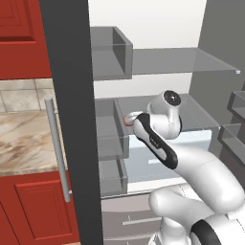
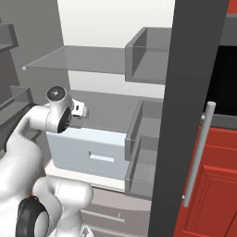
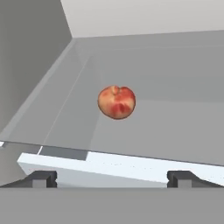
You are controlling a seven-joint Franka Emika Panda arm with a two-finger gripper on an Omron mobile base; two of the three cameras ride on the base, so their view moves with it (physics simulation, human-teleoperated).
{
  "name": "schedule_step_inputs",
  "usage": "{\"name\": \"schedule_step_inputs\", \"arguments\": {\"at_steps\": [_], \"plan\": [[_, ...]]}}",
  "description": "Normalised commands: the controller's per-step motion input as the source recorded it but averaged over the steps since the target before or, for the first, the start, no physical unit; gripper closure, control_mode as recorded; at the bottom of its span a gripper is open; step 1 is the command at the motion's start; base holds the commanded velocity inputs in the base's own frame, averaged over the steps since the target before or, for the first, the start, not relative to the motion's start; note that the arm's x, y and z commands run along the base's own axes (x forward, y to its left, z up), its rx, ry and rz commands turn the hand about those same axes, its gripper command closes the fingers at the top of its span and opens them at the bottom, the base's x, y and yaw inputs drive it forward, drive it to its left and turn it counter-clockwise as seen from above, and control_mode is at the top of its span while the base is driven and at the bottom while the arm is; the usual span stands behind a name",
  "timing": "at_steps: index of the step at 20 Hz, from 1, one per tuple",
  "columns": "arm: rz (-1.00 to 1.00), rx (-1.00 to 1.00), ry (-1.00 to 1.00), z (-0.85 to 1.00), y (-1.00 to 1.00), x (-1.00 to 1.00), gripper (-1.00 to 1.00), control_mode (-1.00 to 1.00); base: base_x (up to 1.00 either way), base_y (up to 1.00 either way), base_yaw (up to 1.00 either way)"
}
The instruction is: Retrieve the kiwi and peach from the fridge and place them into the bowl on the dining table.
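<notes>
The fridge [image 1: 67,95] stands open, and my arm reaches in over its middle glass shelf [image 3: 175,122]. On that shelf lies the peach [image 3: 116,102], pinkish-red and round, a short way ahead of my gripper [image 3: 111,177]. The gripper's jaws are open wide with nothing between them, and both dark fingertips [image 3: 39,178] sit just short of the shelf's front edge. From the left base view a sliver of the peach [image 1: 128,119] peeks out beside the hand. In the right base view the hand [image 2: 78,110] hovers at shelf height. The kiwi, the bowl and the dining table are out of view.
Grey door bins [image 1: 111,143] line the left fridge door and others [image 2: 143,148] line the right door. A pale crisper drawer [image 2: 92,152] sits under the shelf. Red cabinets [image 1: 28,206] and a marble counter [image 1: 24,139] stand outside to the left.
</notes>
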Motion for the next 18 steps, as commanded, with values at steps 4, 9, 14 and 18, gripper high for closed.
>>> {"name": "schedule_step_inputs", "arguments": {"at_steps": [4, 9, 14, 18], "plan": [[0.00, 0.00, 0.00, -0.23, 0.11, 0.42, -1.00, -1.00, 0.00, 0.00, 0.00], [0.00, 0.00, 0.00, -0.21, 0.11, 0.41, -1.00, -1.00, 0.00, 0.00, 0.00], [0.00, 0.00, 0.00, -0.17, 0.05, 0.39, -1.00, -1.00, 0.00, 0.00, 0.00], [0.00, 0.00, 0.00, -0.13, 0.00, 0.38, -1.00, -1.00, 0.00, 0.00, 0.00]]}}
